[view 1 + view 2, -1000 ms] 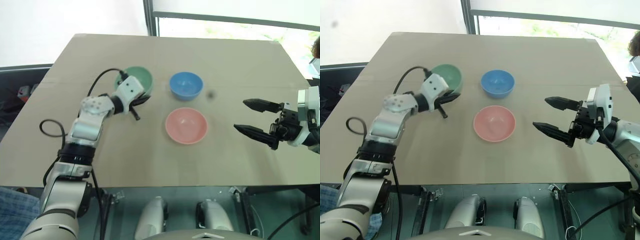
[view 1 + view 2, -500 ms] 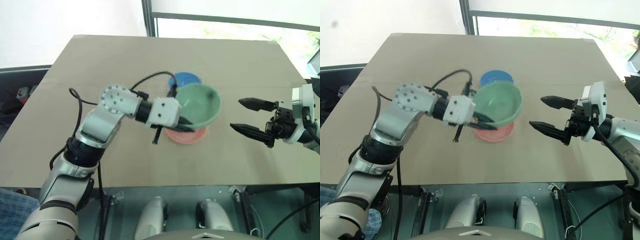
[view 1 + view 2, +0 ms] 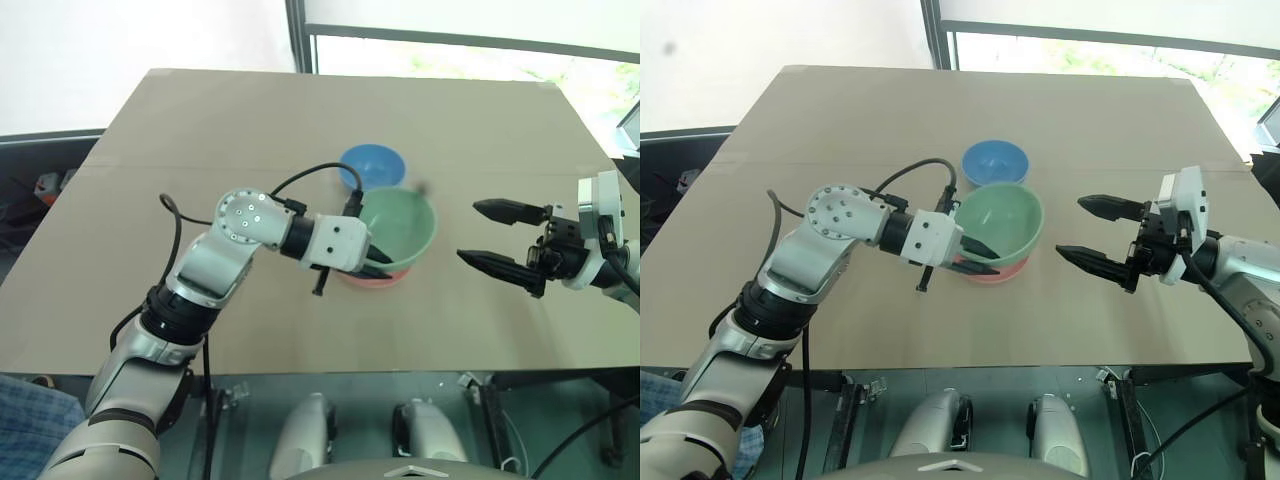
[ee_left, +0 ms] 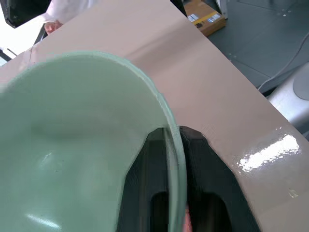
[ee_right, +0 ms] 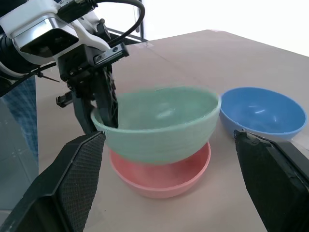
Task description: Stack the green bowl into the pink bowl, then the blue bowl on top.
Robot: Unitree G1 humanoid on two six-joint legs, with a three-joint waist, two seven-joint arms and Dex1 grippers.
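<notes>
The left arm reaches across the table (image 3: 200,130) toward its middle, forearm bent inward, with the left gripper (image 3: 378,262) at the near-left rim of the green bowl (image 3: 398,228). Its fingers (image 5: 107,104) straddle that rim, one inside the bowl and one outside, as the left wrist view shows; they grip the wall between them. The green bowl is pale mint, smooth and plain, and it is held just over the pink bowl (image 5: 159,176), slightly tilted, its blurred rim well above the pink one; in the right wrist view the salmon pink rim shows beneath it all the way round the near side. The blue bowl (image 3: 994,163), bright sky blue and upright, stands on the table just beyond the pair, close to the green rim but apart from it. The right arm comes in from the right side, held roughly level and pointing toward the bowls; the right gripper (image 3: 1097,234) hovers well apart from them, its two black fingers spread wide with nothing between them.
</notes>
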